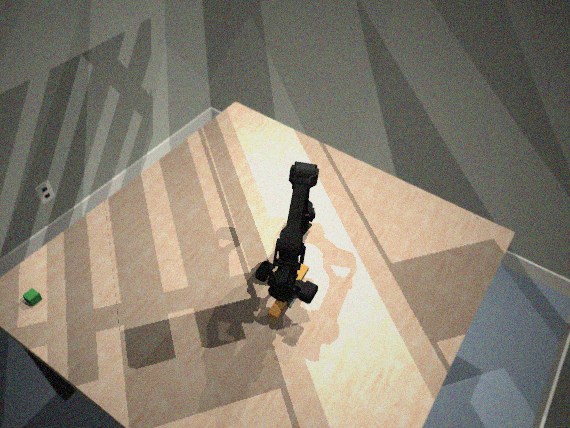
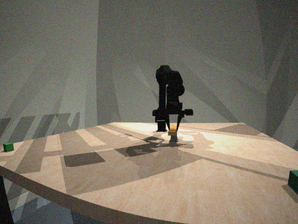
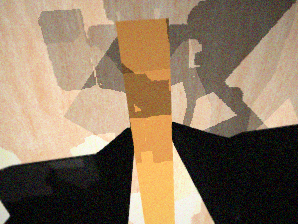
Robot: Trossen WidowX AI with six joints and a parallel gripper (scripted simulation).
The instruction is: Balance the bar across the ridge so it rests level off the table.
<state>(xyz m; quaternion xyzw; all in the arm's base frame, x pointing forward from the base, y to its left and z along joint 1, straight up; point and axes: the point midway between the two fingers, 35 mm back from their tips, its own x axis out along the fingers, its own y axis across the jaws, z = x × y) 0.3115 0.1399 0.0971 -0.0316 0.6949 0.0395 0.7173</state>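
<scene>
On the left side of the wooden table [image 1: 415, 200] [image 2: 125, 193] lies a small green cube [image 1: 32, 297] [image 2: 8, 147], well apart from the work, and it seems to have no part in it. Going to the right, I come to the black two-fingered hand [image 1: 287, 302] [image 2: 173, 130] [image 3: 153, 142], which points down and is clamped on the long orange bar [image 1: 276, 308] [image 2: 172, 132] [image 3: 150, 95]. The bar passes between the two fingers, and in the wrist view its long axis runs away from the hand, up the view, so the fingers press on its long sides. In the top view this axis goes slantwise, with one end showing on each side of the hand. Directly below the bar, in the exterior view, stands the small blue-grey ridge [image 2: 173, 138]. Whether the bar already touches it, I cannot tell. At the far right edge there is another green block [image 2: 294, 180], also well apart. In my judgement, the next move depends on the middle of the bar being over the ridge: if the hand opens while it is off centre, one end can tip down to the table
</scene>
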